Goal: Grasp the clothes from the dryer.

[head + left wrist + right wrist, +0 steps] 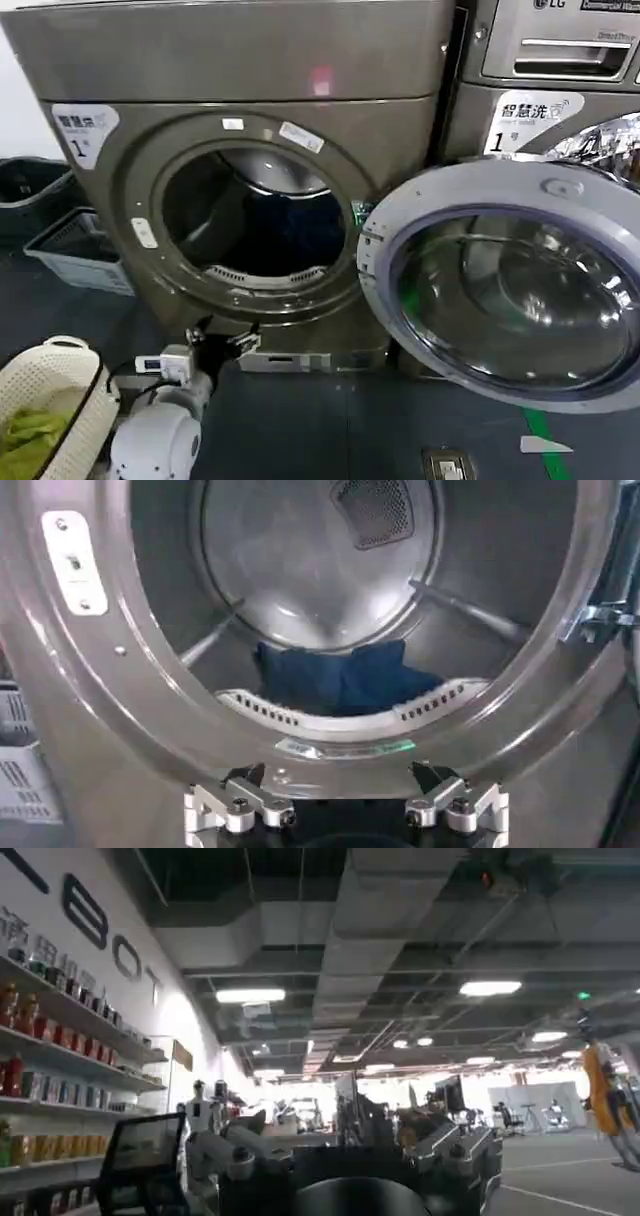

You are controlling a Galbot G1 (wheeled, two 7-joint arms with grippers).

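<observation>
My left gripper hung low before the dryer, just below the rim of its round porthole, jaws spread wide and holding nothing. The dryer's door stood swung fully open to the right of the porthole, in front of the neighbouring LG machine. Inside the drum, dark blue clothes lay on the floor just behind the perforated lip, well clear of my fingers. A white woven basket holding green fabric sat left of the dryer's base. My right gripper pointed away toward the room; I could not tell how its jaws stood.
</observation>
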